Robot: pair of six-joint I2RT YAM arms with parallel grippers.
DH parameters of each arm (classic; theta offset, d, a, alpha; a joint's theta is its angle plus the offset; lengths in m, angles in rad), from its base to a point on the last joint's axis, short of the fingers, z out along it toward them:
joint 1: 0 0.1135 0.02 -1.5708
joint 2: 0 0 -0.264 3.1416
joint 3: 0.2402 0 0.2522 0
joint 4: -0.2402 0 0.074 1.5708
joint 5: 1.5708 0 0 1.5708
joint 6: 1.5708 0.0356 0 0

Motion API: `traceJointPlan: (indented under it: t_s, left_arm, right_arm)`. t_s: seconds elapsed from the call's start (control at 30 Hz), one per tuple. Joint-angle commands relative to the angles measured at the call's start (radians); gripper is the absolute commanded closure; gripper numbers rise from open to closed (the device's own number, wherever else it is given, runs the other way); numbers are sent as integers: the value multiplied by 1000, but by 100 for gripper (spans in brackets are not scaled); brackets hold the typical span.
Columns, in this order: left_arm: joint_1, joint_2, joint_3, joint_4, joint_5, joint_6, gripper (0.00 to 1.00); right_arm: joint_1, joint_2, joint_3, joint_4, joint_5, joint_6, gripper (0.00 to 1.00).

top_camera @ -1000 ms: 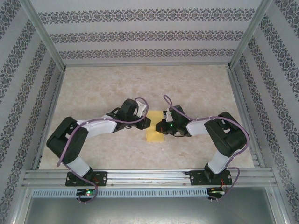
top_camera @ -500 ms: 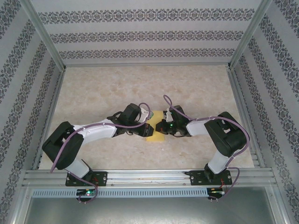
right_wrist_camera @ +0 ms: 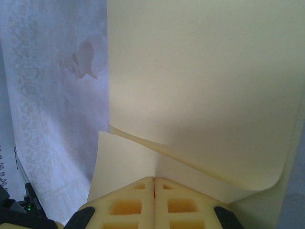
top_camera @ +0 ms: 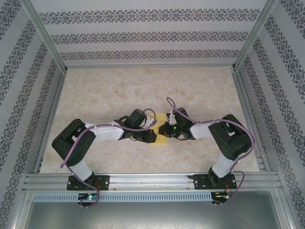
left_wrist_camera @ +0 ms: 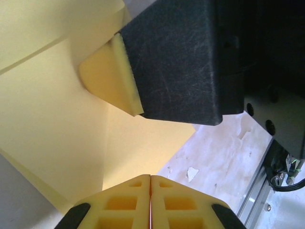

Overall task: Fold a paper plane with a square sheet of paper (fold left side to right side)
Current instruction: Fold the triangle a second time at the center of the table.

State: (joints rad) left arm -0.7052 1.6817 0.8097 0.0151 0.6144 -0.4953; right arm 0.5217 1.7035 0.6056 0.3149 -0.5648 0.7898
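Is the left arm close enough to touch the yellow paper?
Probably yes. The left gripper is shut, with its tips right over the paper and nothing between them. The right gripper is at the paper too, but it does not block the way.

Yellow paper, creased; one layer curling upward.

Mid-counter is crowded. My left fingers and right fingers, both pressed together, sit nearly tip to tip over the square sheet of paper, and both forearms bar the way across. The far half of the counter is open. The patterned side walls and the near aluminium rail bound my reach.
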Motion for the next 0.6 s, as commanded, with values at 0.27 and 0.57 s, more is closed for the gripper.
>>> traceJointPlan:
  t_s: [0.27,0.57]
  left_arm:
    - [0,32,-37,49,-57,-5,93]
    - [0,41,-52,56,-62,-6,93]
  right_arm:
    - [3,32,-30,-74,17,-21,100]
    - [2,34,-29,-77,16,-25,100]
